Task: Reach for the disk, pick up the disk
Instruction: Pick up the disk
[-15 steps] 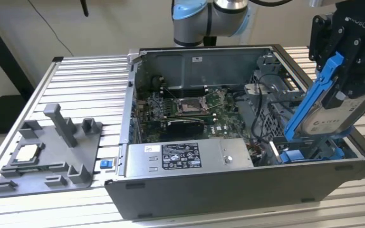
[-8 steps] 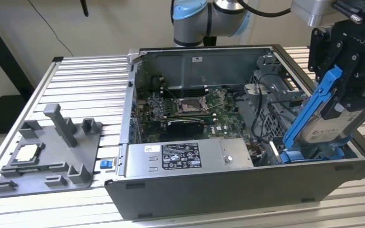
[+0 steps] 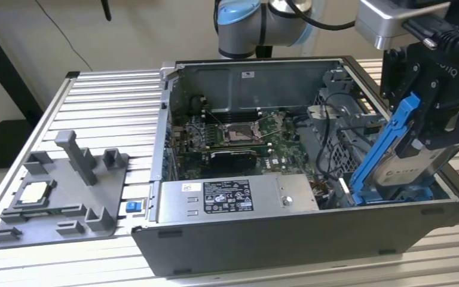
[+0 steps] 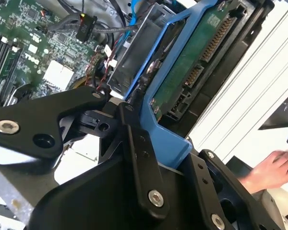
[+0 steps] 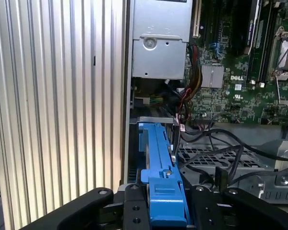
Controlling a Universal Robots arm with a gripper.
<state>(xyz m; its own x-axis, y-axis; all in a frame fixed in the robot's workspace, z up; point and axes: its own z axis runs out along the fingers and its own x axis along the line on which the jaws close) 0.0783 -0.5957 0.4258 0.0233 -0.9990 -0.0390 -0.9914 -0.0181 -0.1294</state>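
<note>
The disk (image 3: 409, 170) is a silver drive in a blue frame. It stands on edge, tilted, at the exterior view's right, above the drive bay of the open computer case (image 3: 293, 239). My gripper (image 3: 423, 139) is shut on its upper part, with black fingers on either side. In the second wrist view the disk's green circuit side (image 4: 192, 62) and blue frame show beyond the gripper (image 4: 169, 160). In the first wrist view the disk's blue frame edge (image 5: 158, 153) runs out from between the fingers (image 5: 134, 208) of the gripper (image 5: 165, 199).
Inside the case lie the motherboard (image 3: 241, 134), loose cables (image 3: 329, 134) and a grey box with a black-and-white label (image 3: 229, 197). A grey fixture (image 3: 62, 191) holding a processor chip (image 3: 34, 192) sits on the slatted table at the exterior view's left. A person's hand (image 4: 269, 170) rests nearby.
</note>
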